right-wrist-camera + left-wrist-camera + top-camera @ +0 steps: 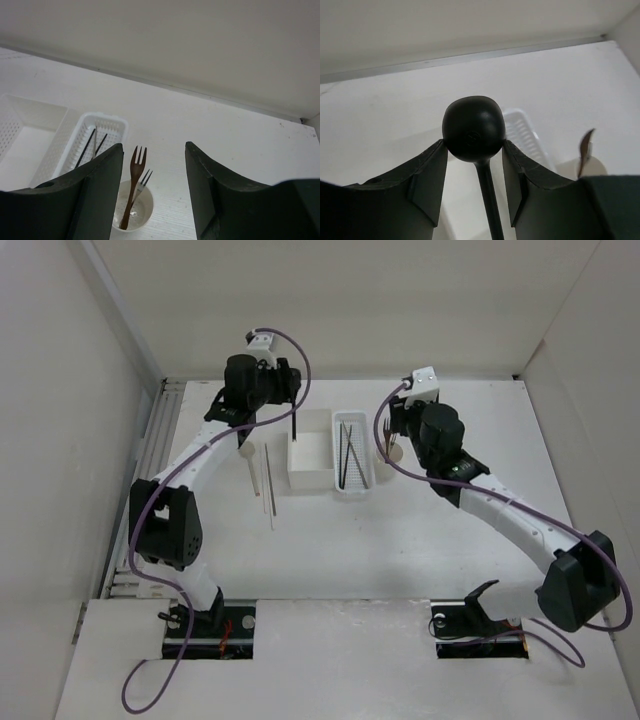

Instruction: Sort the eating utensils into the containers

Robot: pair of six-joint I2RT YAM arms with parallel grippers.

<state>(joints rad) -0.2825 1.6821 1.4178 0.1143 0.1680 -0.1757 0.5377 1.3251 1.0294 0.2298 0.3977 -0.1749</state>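
Left pincer (473, 143) clenched on the black spoon (473, 129): we see the round bowl wedged between the two fingers and touching both, with the slim handle hanging straight down below them. Right pincer (153, 147) released, its fingers partly open with nothing between them.

We list the remaining items by size.

- **Table** (400, 560): white, carrying all three containers in its far half.
- **White square box** (310, 480): at the centre. From above, the spoon's handle hangs over the box's left part. We cannot tell whether the tip touches the box floor.
- **Perforated tray** (355, 492): narrower, just beside the box on its right, with dark chopsticks (347, 455) lying lengthwise inside. In the left wrist view a corner of the tray shows beyond the spoon's bowl.
- **Round cup** (147, 212): cream, to the right of the tray. It sits below the gap of the right pincer and the fingers do not touch it.
- **Pale chopsticks** (268, 485): on the bare table just left of the box, not held by either pincer.
- **Brown fork** (136, 165): standing in the cup, tines up, leaning slightly to the right.
- **Small dark fork** (145, 179): also in the cup, tines up, beside the brown fork and reaching less high.
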